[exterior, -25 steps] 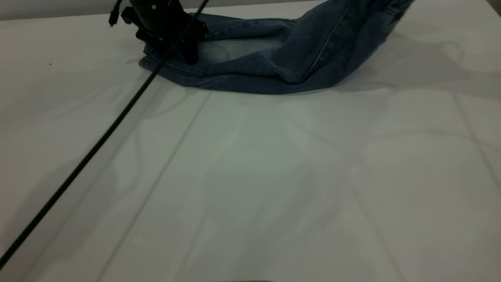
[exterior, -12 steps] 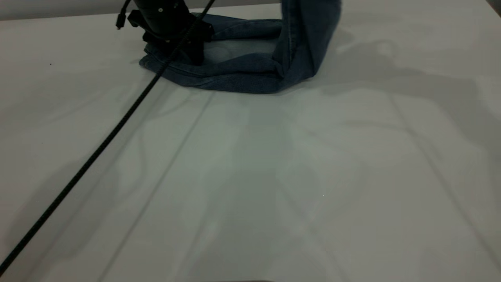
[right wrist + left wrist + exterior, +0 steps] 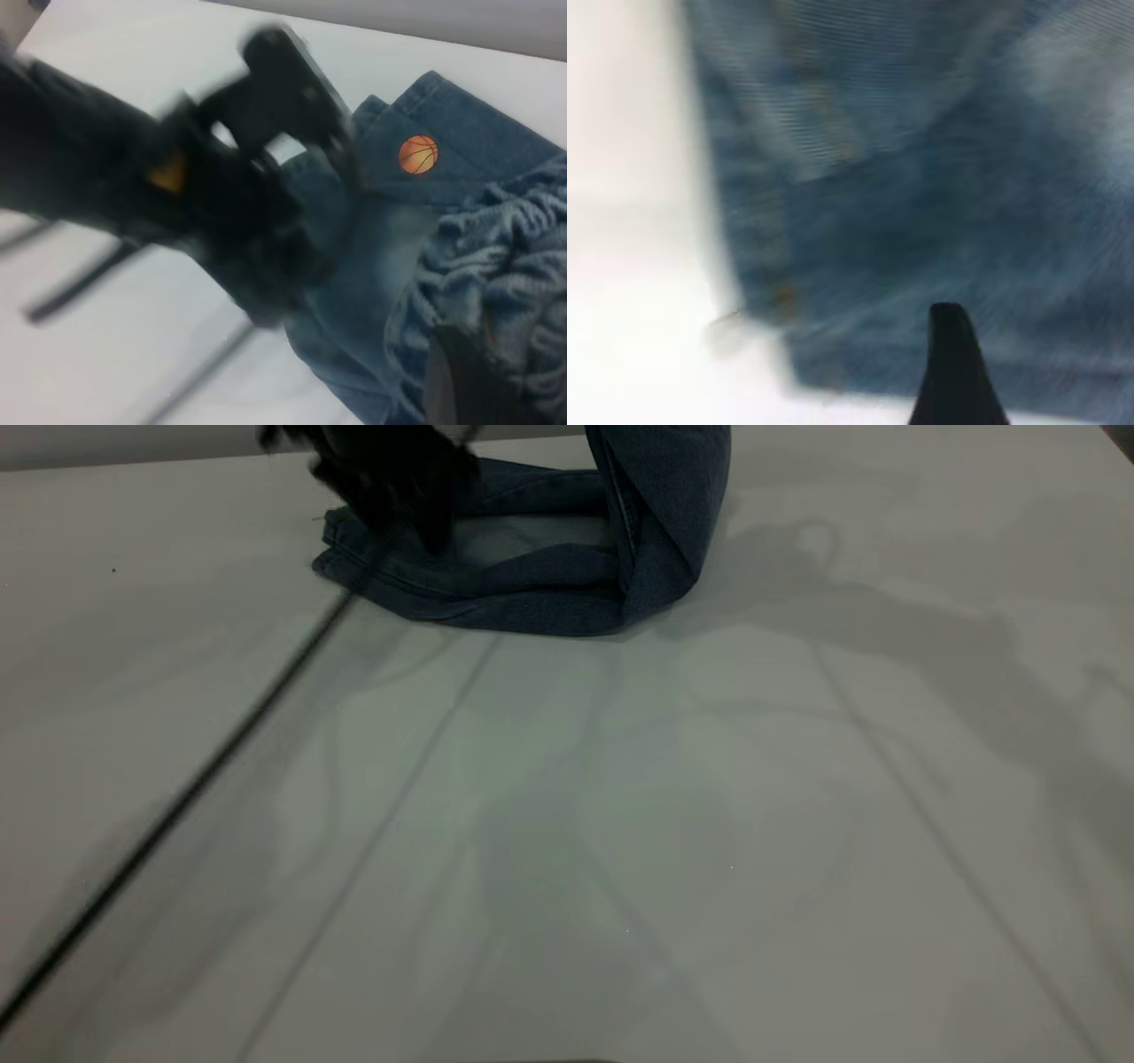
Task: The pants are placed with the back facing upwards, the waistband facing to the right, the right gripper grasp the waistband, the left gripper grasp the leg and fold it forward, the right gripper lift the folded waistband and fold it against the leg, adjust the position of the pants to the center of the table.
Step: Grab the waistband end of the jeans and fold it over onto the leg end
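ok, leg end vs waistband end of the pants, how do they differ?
The leg end lies flat on the table; waistband end stands raised, leaving the exterior view's top. Leg end is smooth, with an orange basketball print; waistband end is gathered elastic. The left gripper is over the leg end; the right gripper holds the waistband end. Both blue denim.

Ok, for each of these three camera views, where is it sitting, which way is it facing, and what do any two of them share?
Exterior view: outside the rig, high, facing down over the pale grey table to the folded blue denim pants; the blurred black left gripper and its cable show.
Left wrist view: on the left arm, close above the denim; one black fingertip shows.
Right wrist view: on the right arm, facing the gathered waistband, the orange basketball print and the left gripper.
Shared: exterior and right wrist views both show the left gripper over the pants.
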